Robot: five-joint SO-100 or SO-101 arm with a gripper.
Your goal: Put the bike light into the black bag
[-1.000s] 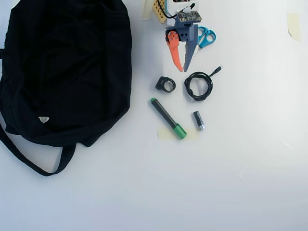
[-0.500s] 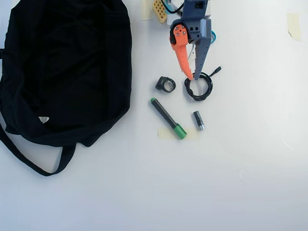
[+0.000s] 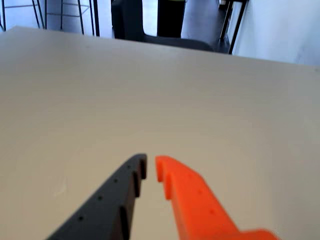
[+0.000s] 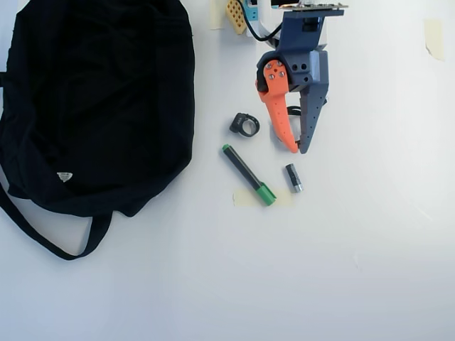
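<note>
In the overhead view the bike light (image 4: 245, 125), a small black body with a ring loop, lies on the white table right of the black bag (image 4: 92, 99). The bag is large and floppy, fills the upper left, and its strap trails toward the bottom left. My gripper (image 4: 298, 150) hovers right of the bike light, apart from it, with the orange and dark fingers nearly together and nothing between them. The wrist view shows only the gripper (image 3: 150, 167) over bare table; the bike light and bag are out of that view.
A black marker with green ends (image 4: 247, 174) lies below the bike light, its cap on a strip of tape (image 4: 242, 198). A small black-and-silver cylinder (image 4: 293, 177) lies just below my fingertips. The arm covers the coiled cable. Chair legs (image 3: 65, 15) stand beyond the far table edge.
The gripper has reached down the overhead view from the top edge. It now covers the coiled cable and its tips are close to the small cylinder. The objects have not moved.
</note>
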